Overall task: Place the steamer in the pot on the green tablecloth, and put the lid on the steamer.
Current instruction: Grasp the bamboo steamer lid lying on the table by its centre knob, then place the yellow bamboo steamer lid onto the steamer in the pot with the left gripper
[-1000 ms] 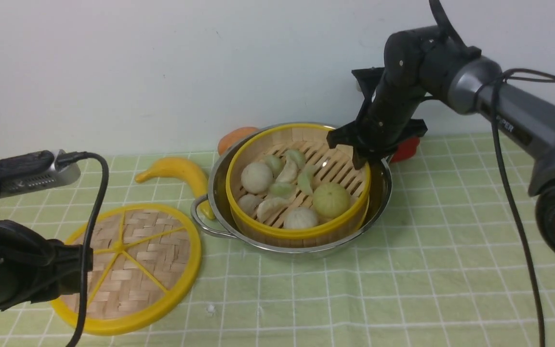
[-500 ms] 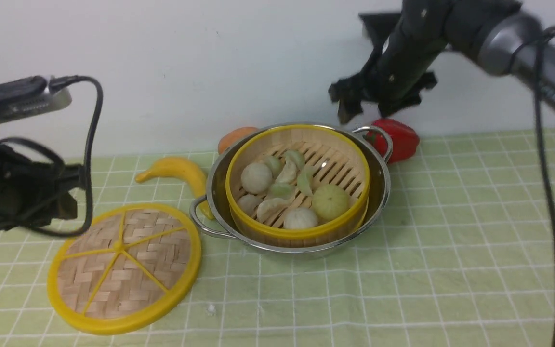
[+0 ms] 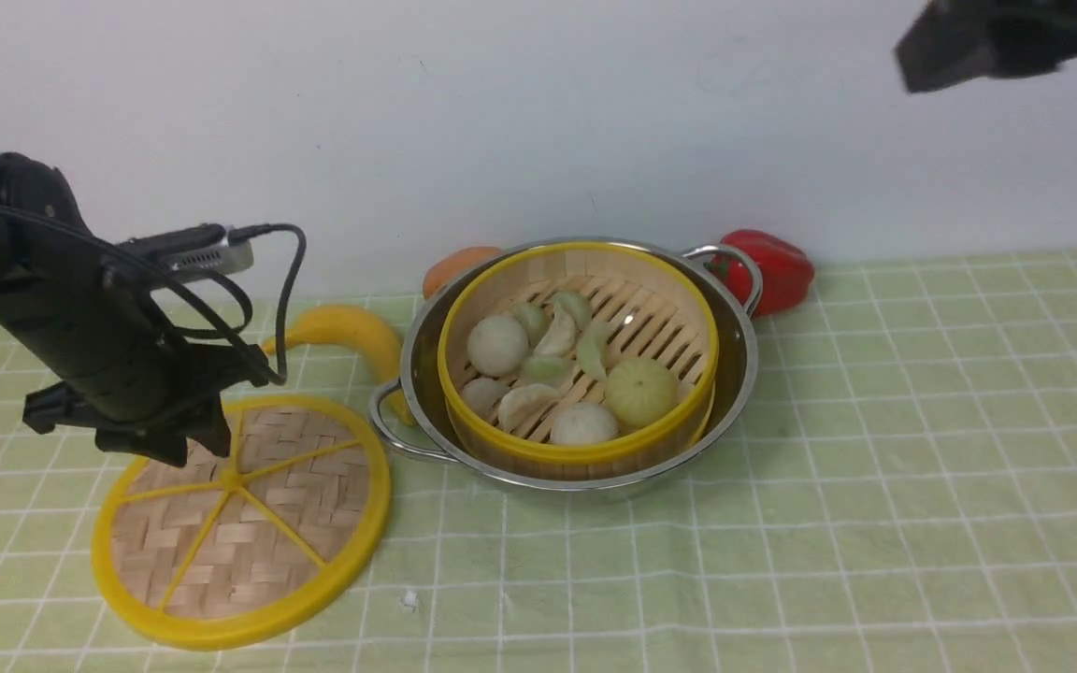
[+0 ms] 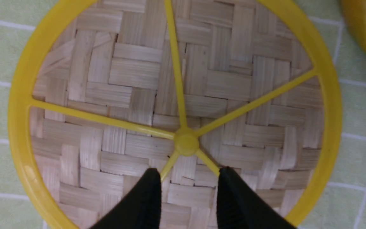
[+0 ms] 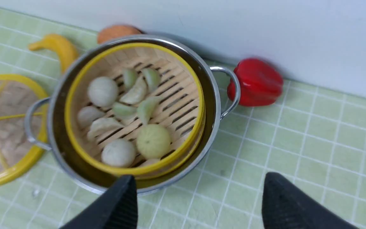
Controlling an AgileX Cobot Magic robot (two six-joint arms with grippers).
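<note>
Green tablecloth (image 3: 875, 467) is bearing the lid (image 3: 239, 523) at near left; your left gripper (image 4: 189, 171) is hovering near its hub (image 4: 186, 143), half open, empty. You are risking a slip if it is pinching only a thin spoke (image 4: 106, 121).

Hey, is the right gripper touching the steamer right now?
Apart. In the front view the right gripper is high at the upper right, far from the steamer in the pot.
</note>
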